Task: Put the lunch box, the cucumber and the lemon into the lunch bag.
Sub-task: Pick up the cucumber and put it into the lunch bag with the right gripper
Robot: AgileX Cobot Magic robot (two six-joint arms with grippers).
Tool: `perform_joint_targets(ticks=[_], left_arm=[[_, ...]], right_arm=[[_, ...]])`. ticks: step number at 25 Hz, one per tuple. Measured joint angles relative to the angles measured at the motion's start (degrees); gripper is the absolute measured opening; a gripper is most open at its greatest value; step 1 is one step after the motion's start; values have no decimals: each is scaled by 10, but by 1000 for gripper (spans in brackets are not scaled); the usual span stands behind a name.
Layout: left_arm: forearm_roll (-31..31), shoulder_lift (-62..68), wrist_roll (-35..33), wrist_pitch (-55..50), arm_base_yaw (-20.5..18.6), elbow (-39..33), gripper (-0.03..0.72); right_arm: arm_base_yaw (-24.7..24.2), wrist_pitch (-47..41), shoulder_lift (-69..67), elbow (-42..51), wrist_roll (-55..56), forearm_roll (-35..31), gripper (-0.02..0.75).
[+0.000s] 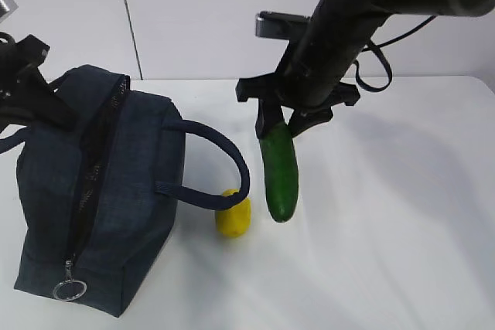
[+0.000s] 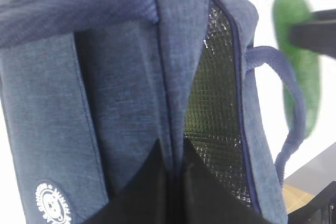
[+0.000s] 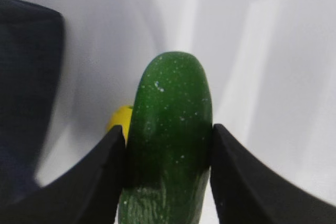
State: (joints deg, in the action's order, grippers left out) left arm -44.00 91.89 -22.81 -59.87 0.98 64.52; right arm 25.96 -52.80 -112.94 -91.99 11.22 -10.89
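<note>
The navy lunch bag (image 1: 116,206) stands on the left of the table with its top zipper open; the silver lining (image 2: 215,103) shows in the left wrist view. My left gripper (image 2: 176,166) is shut on the bag's fabric edge beside the opening, at the bag's far left end (image 1: 35,94). My right gripper (image 1: 282,123) is shut on the upper end of the dark green cucumber (image 1: 280,175), which hangs upright above the table, right of the bag (image 3: 170,108). The yellow lemon (image 1: 233,218) lies on the table beside the bag's handle. The lunch box is out of view.
The bag's looped handle (image 1: 224,152) arches toward the lemon and cucumber. A metal ring pull (image 1: 69,290) hangs at the bag's near end. The white table (image 1: 387,253) runs to a white wall behind.
</note>
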Motion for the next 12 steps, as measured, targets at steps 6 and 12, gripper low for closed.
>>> perform_joint_targets(ticks=[6, 12], left_arm=[[-3, 0, 0, -6, 0, 0, -3], [-27, 0, -12, -18, 0, 0, -3]], right_arm=[[0, 21, 42, 0, -51, -99, 356], [0, 30, 43, 0, -218, -317, 356]])
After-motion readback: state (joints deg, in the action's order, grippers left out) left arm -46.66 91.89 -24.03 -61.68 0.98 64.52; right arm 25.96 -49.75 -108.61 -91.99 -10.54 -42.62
